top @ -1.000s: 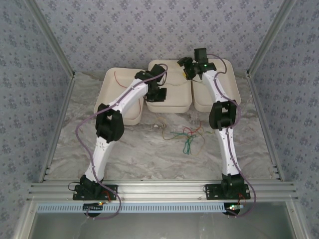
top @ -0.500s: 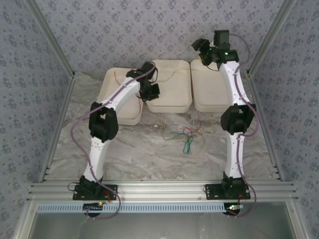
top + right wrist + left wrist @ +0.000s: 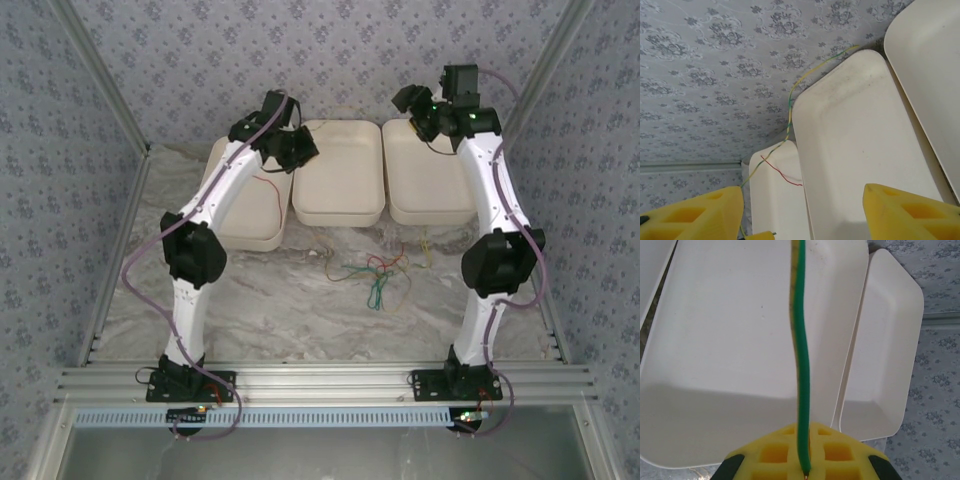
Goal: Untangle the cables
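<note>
- We see left gripper (image 3: 805, 462) clamped on a green-yellow cable (image 3: 801, 355) running over the middle tray (image 3: 715, 340).
- Right gripper (image 3: 802, 212) open, empty, by the right tray's (image 3: 430, 190) 12 o'clock edge.
- Remaining cables (image 3: 372, 275) tangled on the worktop (image 3: 280, 310), 6 o'clock of the middle tray.
- Red cable (image 3: 268, 186) in the left tray (image 3: 235, 215).

Note that the left gripper (image 3: 288, 147) has risen from the middle tray (image 3: 340, 185) to above that tray's far left part, drawing the green-yellow cable (image 3: 801, 365) up with it. The right gripper (image 3: 418, 106) has swung away from the middle tray to the far edge of the right tray (image 3: 428, 192), and its arm now stands taller.
</note>
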